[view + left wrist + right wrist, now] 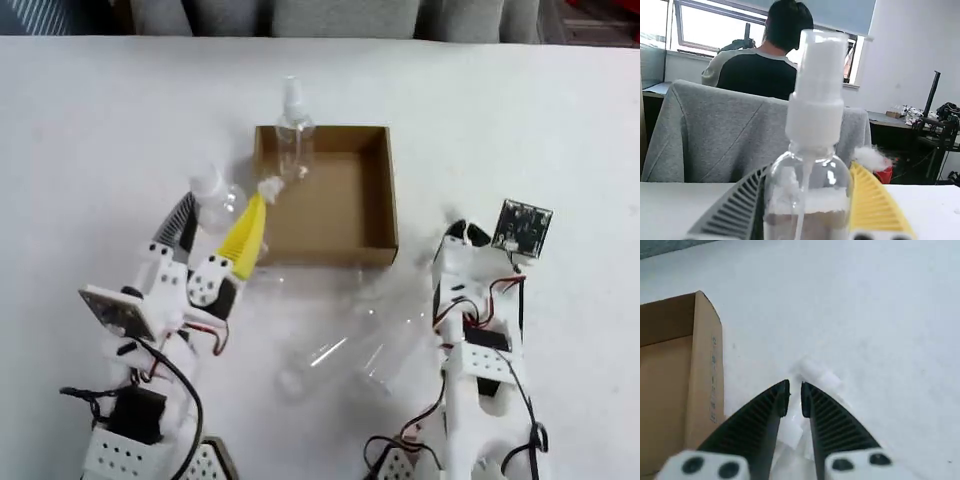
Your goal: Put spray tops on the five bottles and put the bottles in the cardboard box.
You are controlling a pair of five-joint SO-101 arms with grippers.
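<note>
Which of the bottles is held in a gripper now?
The bottle in the left gripper, beside the box's left wall. A second bottle stands in the box; the rest lie loose on the table.

Left arm (150, 300): stands at the near left of the table and extends forward and slightly inward, wrist rolled so that the two fingers lie side by side across the high view. Left gripper (228, 198): one grey ribbed finger (735, 212) and one yellow ribbed finger (877, 202), closed against opposite sides of an upright spray bottle (810, 200), which it holds by the body. Right arm (480, 350): stands at the near right, extended forward over the table, wrist pitched down toward the table. Right gripper (794, 392): two black ribbed fingers (757, 420) drawn almost together, a narrow slit between the tips, nothing seen clamped between them.
</note>
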